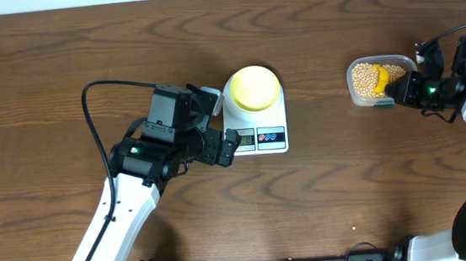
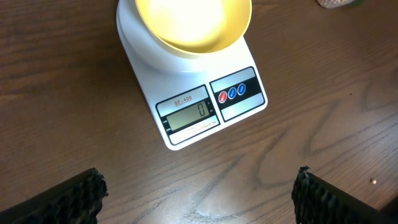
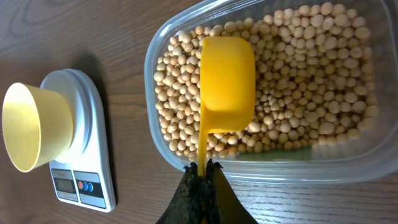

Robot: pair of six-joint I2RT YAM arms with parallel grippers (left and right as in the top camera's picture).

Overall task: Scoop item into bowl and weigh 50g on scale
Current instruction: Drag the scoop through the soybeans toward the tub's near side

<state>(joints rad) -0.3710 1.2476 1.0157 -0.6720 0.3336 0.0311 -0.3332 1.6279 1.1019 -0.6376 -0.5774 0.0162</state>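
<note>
Now, right gripper (image 3: 202,171) clamping yellow scoop (image 3: 227,81) on beans (image 3: 311,93), bowl (image 1: 254,87) on scale (image 1: 279,120)

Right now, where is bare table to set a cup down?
Free: table between scale and bean tub, and the strip before the scale. Crowded: the scale's left side, by the left gripper; the tub, where the right gripper holds the scoop.

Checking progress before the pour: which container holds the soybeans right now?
The clear plastic tub, with the yellow scoop resting in it; the yellow-green bowl on the scale is empty.
</note>
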